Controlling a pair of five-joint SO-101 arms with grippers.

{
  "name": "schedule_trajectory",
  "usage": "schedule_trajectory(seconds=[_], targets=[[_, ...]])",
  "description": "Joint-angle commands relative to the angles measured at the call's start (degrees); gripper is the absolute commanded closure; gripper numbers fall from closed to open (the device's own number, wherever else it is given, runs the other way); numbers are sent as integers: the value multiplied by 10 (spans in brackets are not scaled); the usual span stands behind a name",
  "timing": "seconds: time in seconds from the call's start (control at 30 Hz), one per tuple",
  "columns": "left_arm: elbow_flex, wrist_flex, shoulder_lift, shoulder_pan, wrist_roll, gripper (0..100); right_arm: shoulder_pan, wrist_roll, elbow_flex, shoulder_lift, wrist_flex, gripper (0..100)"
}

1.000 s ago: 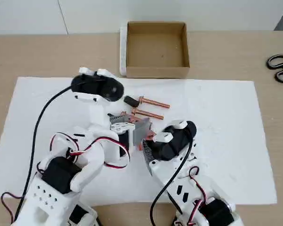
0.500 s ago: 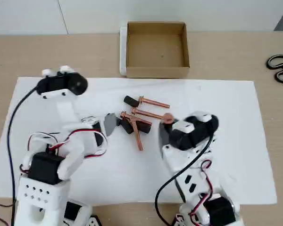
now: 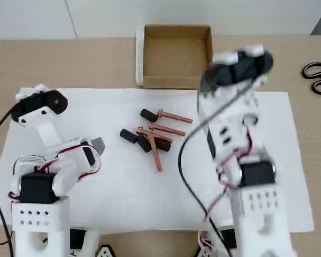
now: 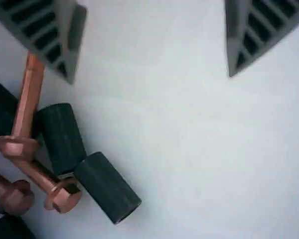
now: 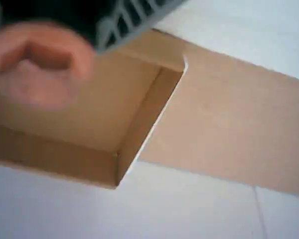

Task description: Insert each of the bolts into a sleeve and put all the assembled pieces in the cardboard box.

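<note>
Meanwhile, our left gripper (image 4: 149,74) hangs wide open and empty. The loose bolts (image 3: 168,129) and sleeves (image 3: 128,136) lie at its three o'clock, none yet joined, we judge. At the pile's twelve o'clock the cardboard box (image 3: 176,83) looks bare. Our right gripper (image 3: 207,84) holds one assembled piece (image 5: 35,59) clamped above it — the first delivery, most work ahead.

Light wood-grain counter (image 3: 53,59) spans the whole high view. Large white paper sheet (image 3: 150,198) covers its middle and near part, flat, edges straight. Plain white panelled wall (image 3: 107,16) runs behind, with one vertical seam. Black-handled scissors (image 3: 318,76) lie on bare wood at the far right edge. Even, soft light.
</note>
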Motion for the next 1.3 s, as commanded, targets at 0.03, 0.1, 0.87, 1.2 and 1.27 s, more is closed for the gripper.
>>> schedule_trajectory(seconds=[0.03, 0.1, 0.87, 1.2, 1.27], targets=[[-1, 4, -5, -3, -5, 810, 17, 5, -202, 216, -46, 995], [-1, 4, -5, -3, -5, 810, 19, 4, -268, 295, -51, 995], [26, 3, -6, -3, -6, 811, 18, 8, -771, 905, -101, 994], [26, 2, -6, -3, -6, 811, 17, 9, -825, 968, -81, 857], [26, 2, -6, -3, -6, 811, 17, 9, -825, 968, -82, 857]])
